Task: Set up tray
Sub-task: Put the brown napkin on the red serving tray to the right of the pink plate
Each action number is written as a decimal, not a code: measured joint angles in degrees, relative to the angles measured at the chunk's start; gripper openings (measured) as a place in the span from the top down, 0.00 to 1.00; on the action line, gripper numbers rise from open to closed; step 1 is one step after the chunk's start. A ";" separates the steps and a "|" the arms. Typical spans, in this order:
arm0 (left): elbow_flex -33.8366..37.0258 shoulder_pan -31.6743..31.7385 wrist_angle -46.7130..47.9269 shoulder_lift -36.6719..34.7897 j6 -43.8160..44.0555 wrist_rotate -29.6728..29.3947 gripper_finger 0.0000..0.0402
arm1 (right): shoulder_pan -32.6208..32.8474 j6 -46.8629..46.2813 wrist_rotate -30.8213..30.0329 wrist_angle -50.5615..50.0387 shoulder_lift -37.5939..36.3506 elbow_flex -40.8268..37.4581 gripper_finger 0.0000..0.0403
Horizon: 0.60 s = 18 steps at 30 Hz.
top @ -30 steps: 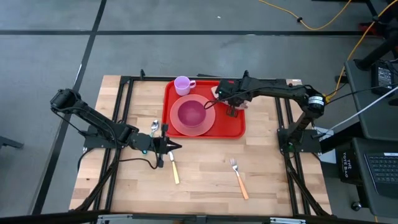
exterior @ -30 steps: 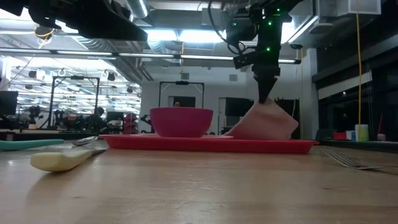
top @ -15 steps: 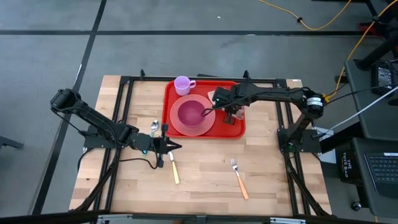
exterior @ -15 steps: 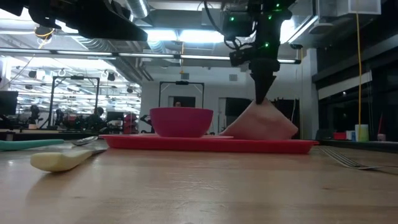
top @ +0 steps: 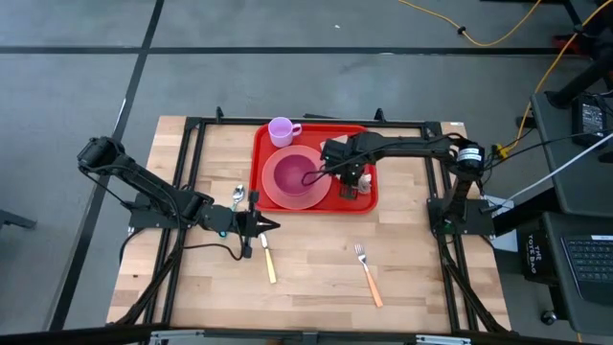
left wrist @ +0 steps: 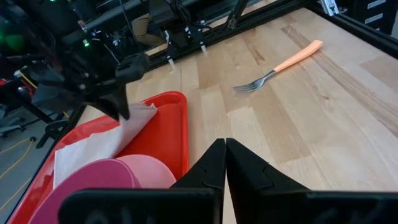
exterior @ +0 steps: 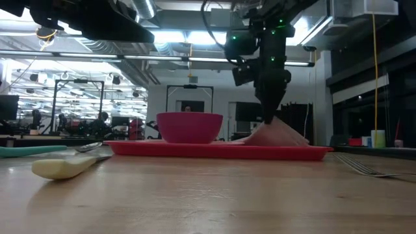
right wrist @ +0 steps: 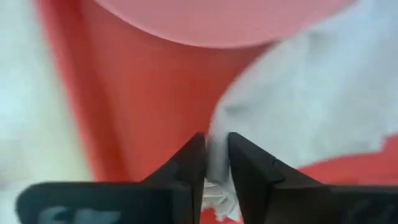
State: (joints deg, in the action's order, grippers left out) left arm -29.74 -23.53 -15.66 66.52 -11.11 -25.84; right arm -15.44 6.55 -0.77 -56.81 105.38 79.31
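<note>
The red tray lies at the table's far middle. On it are a pink plate with a magenta bowl, a lilac cup and a pale napkin, tented on its right part. My right gripper points down at the napkin's peak, its fingers a little apart with the raised fold between them. At the table's left, my left gripper is shut on nothing, above the wood. My right gripper comes at the napkin from above, a finger on either side of its raised fold. The napkin's lower edges rest on the tray. Whether the fingers touch the fold, I cannot tell.
An orange-handled fork lies on the bare wood near the front right. A cream-handled knife and a spoon lie by my left gripper. Black frame rails run along the table's sides.
My right gripper has come down and a little toward the plate, tipping more upright. The napkin's peak has sunk with it, so the tent stands lower and wider, while its lower edge has stayed on the tray.
</note>
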 joint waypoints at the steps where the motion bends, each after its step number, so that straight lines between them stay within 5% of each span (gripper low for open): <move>1: 0.01 0.01 -0.01 0.00 0.02 -0.01 0.98 | 0.00 0.08 1.49 0.20 0.00 0.00 0.80; 8: 0.00 0.01 0.00 0.01 0.01 -0.01 0.99 | -0.02 2.32 8.37 1.25 -0.18 0.00 0.78; 18: 0.00 0.02 0.11 0.00 0.09 -0.01 1.00 | -0.11 7.27 5.93 5.28 -1.50 0.00 0.80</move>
State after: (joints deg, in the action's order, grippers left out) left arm -29.73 -23.51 -15.56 66.53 -11.03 -25.85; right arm -15.55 13.82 5.16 -51.53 103.88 79.31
